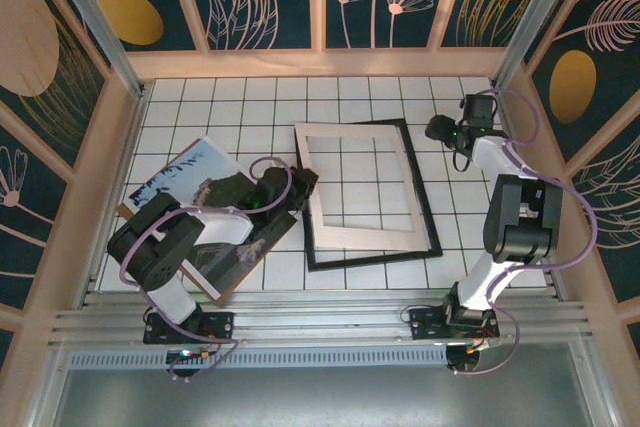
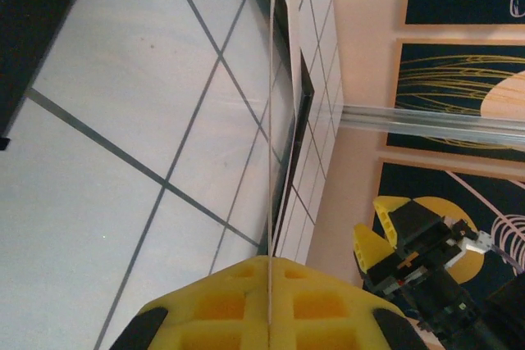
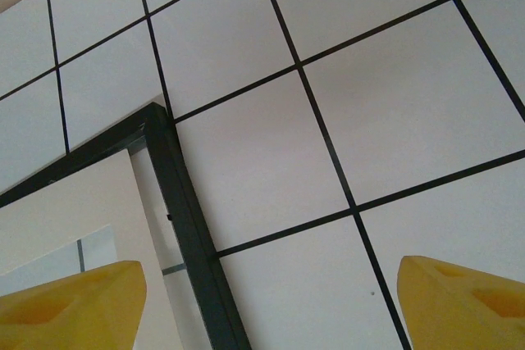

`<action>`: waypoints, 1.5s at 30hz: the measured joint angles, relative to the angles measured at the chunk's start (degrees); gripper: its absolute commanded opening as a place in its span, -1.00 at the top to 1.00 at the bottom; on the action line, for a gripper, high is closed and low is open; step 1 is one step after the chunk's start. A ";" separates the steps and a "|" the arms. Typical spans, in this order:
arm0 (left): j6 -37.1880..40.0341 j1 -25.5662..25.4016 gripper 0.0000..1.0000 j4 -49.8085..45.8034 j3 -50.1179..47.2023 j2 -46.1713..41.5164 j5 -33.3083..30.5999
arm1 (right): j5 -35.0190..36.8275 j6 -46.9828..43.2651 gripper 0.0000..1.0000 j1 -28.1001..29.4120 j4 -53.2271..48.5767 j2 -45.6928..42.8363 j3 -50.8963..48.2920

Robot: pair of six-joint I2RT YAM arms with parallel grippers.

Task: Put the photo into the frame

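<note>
The photo (image 1: 190, 172), pale sky over dark hills, lies slanted at the left on a brown board, mostly under my left arm. My left gripper (image 1: 300, 185) is at the photo's right end, beside the frame's left side. In the left wrist view the yellow fingers (image 2: 205, 301) are pressed together on a thin white sheet edge (image 2: 270, 120), which is the cream-white mat's. The black frame (image 1: 425, 212) lies flat mid-table. My right gripper (image 1: 447, 133) hovers open over bare tiles to the right of the frame's far right corner (image 3: 156, 120), nothing between its fingertips (image 3: 74, 301).
A cream-white mat (image 1: 360, 237), held at its left side by my left gripper, is over the frame, tiles showing through its opening. The brown backing board (image 1: 232, 290) sticks out under the photo at the near left. Wooden walls with aluminium posts (image 1: 95, 17) close in the tiled table (image 1: 240, 107).
</note>
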 measured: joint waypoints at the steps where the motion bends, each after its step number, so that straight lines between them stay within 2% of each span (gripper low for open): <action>1: 0.13 0.00 0.86 -0.07 0.00 0.11 -0.15 | 0.00 -0.02 -0.61 0.11 0.00 0.00 0.00; 7: 1.57 -0.09 0.69 -0.22 0.76 2.89 -1.53 | 0.00 -0.02 -0.61 0.59 0.00 0.02 0.02; 16: 5.11 -0.33 0.29 -2.56 3.50 5.64 -0.92 | -0.02 0.00 -0.62 1.75 0.00 0.46 0.02; 25: 10.99 -0.31 0.09 -7.58 6.80 6.45 0.44 | -0.04 0.00 -0.61 2.86 0.00 1.05 0.02; 31: 14.75 -0.33 0.19 -10.75 7.32 6.45 -0.22 | -0.24 0.02 -0.61 3.67 0.02 1.64 0.04; 40: 16.70 -0.33 0.65 -11.87 7.32 6.45 -3.02 | -0.61 0.02 -0.61 4.20 0.00 2.14 0.04; 45: 16.59 -0.42 0.65 -11.85 7.56 6.78 -3.45 | -0.61 0.02 -0.61 4.31 0.02 2.19 0.04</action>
